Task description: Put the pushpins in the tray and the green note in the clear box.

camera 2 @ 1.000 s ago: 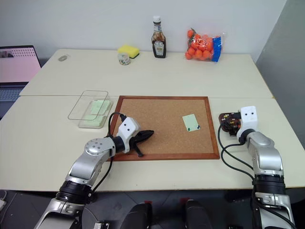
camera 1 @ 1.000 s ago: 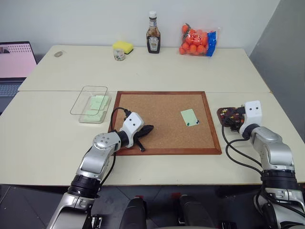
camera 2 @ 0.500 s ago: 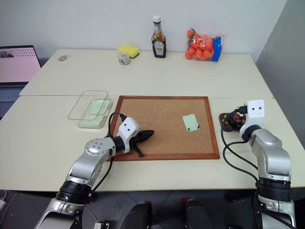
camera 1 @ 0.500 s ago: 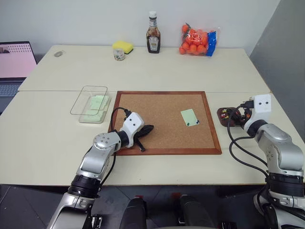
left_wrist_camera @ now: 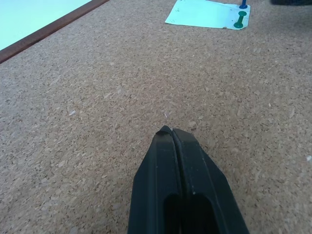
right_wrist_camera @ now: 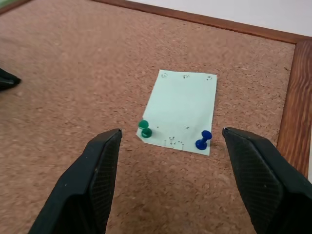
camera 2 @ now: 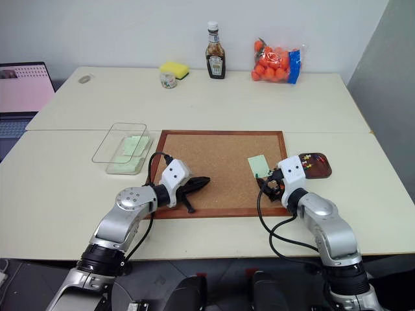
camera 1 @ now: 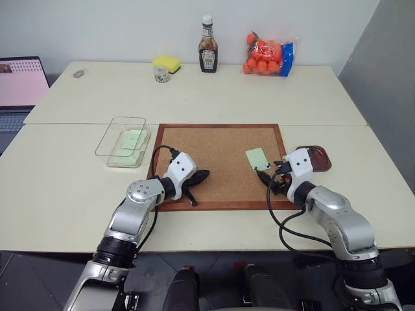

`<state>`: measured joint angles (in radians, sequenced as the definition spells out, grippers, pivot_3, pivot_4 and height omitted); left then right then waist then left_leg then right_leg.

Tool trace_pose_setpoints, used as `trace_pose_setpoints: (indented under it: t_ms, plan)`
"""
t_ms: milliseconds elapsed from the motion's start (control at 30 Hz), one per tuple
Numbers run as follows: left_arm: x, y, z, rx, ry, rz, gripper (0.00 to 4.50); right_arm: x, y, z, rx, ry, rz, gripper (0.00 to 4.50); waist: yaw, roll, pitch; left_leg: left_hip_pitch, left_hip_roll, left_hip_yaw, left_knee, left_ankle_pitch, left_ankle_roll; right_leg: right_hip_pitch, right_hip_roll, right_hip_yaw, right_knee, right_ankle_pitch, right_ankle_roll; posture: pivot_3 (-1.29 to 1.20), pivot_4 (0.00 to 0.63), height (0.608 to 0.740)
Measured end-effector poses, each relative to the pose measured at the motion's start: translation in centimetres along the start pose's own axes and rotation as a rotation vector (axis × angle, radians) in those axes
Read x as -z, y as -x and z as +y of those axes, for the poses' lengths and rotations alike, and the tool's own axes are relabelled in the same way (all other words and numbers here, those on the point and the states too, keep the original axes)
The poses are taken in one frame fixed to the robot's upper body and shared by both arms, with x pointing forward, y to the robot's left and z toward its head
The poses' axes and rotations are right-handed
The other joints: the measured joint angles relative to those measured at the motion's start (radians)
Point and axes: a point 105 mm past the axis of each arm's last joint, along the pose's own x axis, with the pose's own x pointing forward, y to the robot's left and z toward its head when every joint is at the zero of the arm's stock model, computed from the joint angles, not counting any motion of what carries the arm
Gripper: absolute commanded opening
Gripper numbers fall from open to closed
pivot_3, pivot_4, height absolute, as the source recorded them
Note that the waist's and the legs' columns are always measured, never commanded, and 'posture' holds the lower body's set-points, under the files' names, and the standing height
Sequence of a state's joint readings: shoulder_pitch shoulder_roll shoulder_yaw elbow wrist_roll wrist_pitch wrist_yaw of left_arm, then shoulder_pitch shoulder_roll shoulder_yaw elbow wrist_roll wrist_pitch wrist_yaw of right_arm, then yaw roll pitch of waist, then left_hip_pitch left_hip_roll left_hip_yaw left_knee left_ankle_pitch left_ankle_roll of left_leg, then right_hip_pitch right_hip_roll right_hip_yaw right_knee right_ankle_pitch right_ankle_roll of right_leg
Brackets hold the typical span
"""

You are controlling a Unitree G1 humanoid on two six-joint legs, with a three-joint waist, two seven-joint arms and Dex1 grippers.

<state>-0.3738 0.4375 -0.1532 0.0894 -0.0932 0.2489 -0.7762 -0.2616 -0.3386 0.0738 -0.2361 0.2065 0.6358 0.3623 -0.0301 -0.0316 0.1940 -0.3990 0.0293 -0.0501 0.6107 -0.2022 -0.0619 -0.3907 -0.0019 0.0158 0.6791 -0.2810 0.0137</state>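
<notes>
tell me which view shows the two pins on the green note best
The right wrist view: the green pin and blue pin stand clear on the note. The left wrist view catches them far off at its edge. In both eye views they are mere specks.

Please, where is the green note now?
The green note lies on the corkboard, toward its right side, held by a green pin and a blue pin at its near corners. The open right tool points at it.
</notes>
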Motion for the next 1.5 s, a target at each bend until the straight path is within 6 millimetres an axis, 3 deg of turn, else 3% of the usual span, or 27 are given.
trace_pose_setpoints:
  t_ms: [333, 767, 1167, 1500]
  plan:
    - [0.0, 0.0, 0.0, -0.001, -0.002, 0.0, 0.0, 0.2, -1.1, -0.4, 0.042, -0.02, -0.013, 3.48, 0.0, 0.0, 0.0, 0.0, 0.0, 0.0, 0.0, 0.0, 0.0, 0.0, 0.0, 0.0, 0.0, 0.0, 0.0, 0.0, 0.15, 0.74]
    - [0.0, 0.0, 0.0, -0.003, -0.003, 0.002, 0.0, -0.3, 0.3, -1.3, 0.047, -0.119, -0.085, 3.48, 0.0, 0.0, 0.0, 0.0, 0.0, 0.0, 0.0, 0.0, 0.0, 0.0, 0.0, 0.0, 0.0, 0.0, 0.0, 0.0, 0.15, 0.74]
    - [0.0, 0.0, 0.0, -0.003, -0.004, 0.001, 0.0, 0.8, -0.5, -1.7, 0.134, -0.083, -0.04, 3.48, 0.0, 0.0, 0.0, 0.0, 0.0, 0.0, 0.0, 0.0, 0.0, 0.0, 0.0, 0.0, 0.0, 0.0, 0.0, 0.0, 0.15, 0.74]
    - [0.0, 0.0, 0.0, -0.003, -0.005, -0.001, 0.0, 1.1, -1.1, -1.1, 0.123, -0.092, -0.027, 1.64, 0.0, 0.0, 0.0, 0.0, 0.0, 0.0, 0.0, 0.0, 0.0, 0.0, 0.0, 0.0, 0.0, 0.0, 0.0, 0.0, 0.15, 0.74]
